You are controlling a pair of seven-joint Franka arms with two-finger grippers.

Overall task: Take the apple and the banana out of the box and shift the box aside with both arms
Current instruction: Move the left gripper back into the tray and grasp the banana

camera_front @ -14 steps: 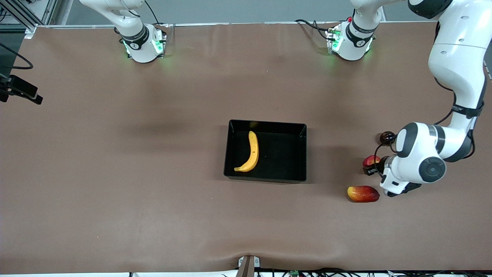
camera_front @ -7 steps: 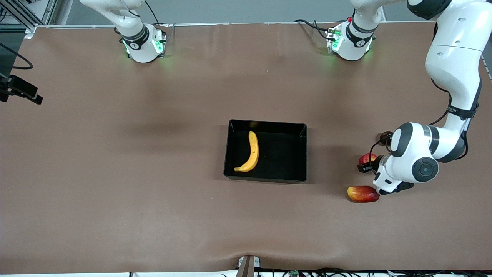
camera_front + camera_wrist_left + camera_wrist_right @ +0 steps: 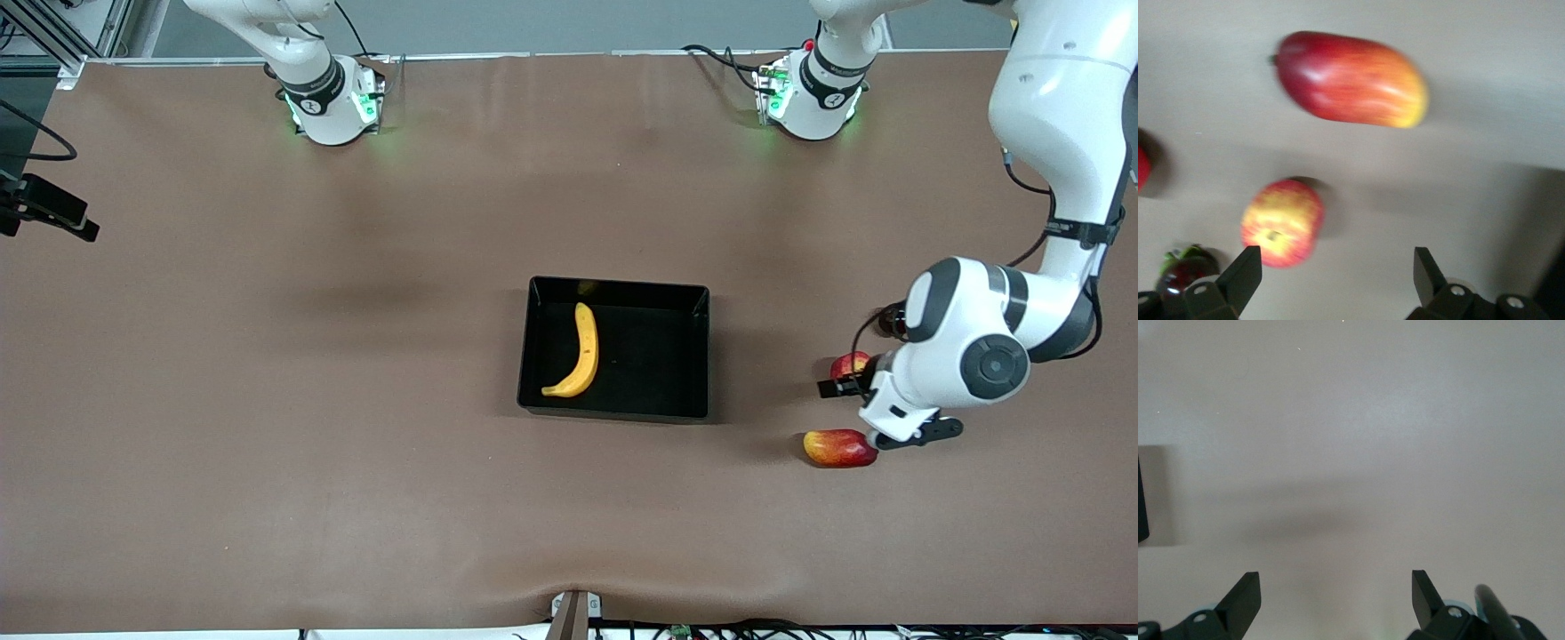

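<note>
The black box point(image 3: 613, 404) sits mid-table with the yellow banana point(image 3: 580, 351) lying in it. The small red-yellow apple point(image 3: 847, 364) lies on the table toward the left arm's end, partly covered by the left hand. My left gripper point(image 3: 862, 400) is open and empty, low over the table by the apple. In the left wrist view the apple point(image 3: 1281, 222) lies close to one fingertip point(image 3: 1245, 267), mostly in line with the gap of the gripper point(image 3: 1336, 270). My right gripper point(image 3: 1336, 587) is open and empty over bare table, with a box edge point(image 3: 1141, 500) at the side.
The oblong mango point(image 3: 838, 448) lies nearer the front camera than the apple; it also shows in the left wrist view point(image 3: 1351, 80). A dark round fruit point(image 3: 892, 320) sits farther back beside the left arm. A solid red fruit point(image 3: 1141, 167) shows at the frame edge.
The left hand has shifted a little toward the box, above the apple, and the arm's upper part has risen. The fruits and box have not moved.
</note>
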